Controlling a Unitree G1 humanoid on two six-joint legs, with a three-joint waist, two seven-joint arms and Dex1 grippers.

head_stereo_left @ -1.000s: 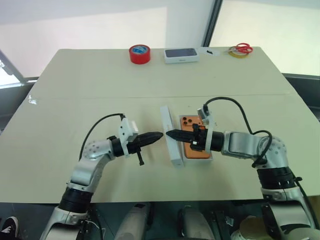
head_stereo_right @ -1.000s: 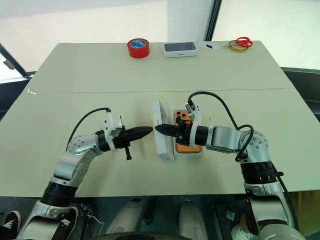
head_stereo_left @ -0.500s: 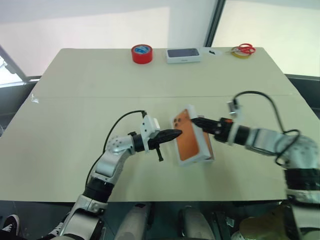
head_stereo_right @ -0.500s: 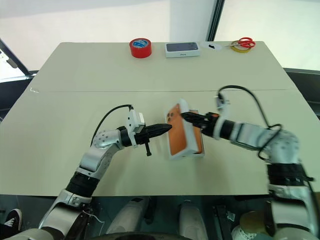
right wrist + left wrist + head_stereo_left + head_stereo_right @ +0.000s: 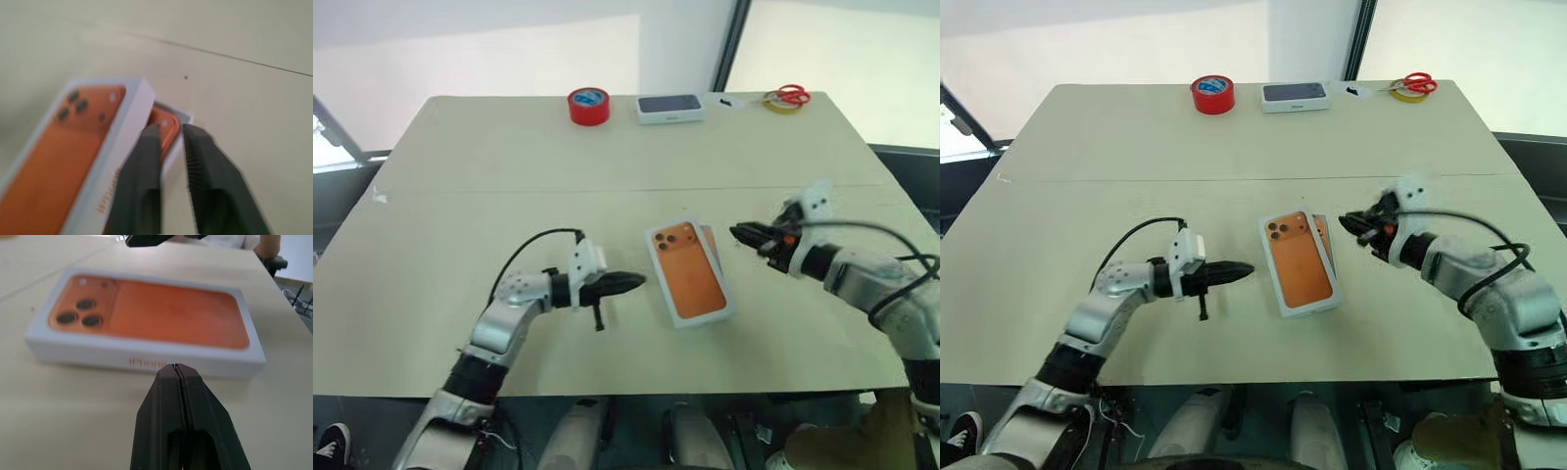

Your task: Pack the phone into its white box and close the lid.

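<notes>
Dropped askew over the white box (image 5: 183, 117) and phone (image 5: 164, 128), the lid (image 5: 690, 277) lies free; left gripper closed, right one slightly open and closing, both empty.

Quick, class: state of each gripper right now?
Left gripper: shut, holding nothing, beside the lid.
Right gripper: slightly open, closing, holding nothing.

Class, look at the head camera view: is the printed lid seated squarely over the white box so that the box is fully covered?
No. The lid lies skewed across the white box, whose far corner, with the phone in it, sticks out uncovered.
</notes>
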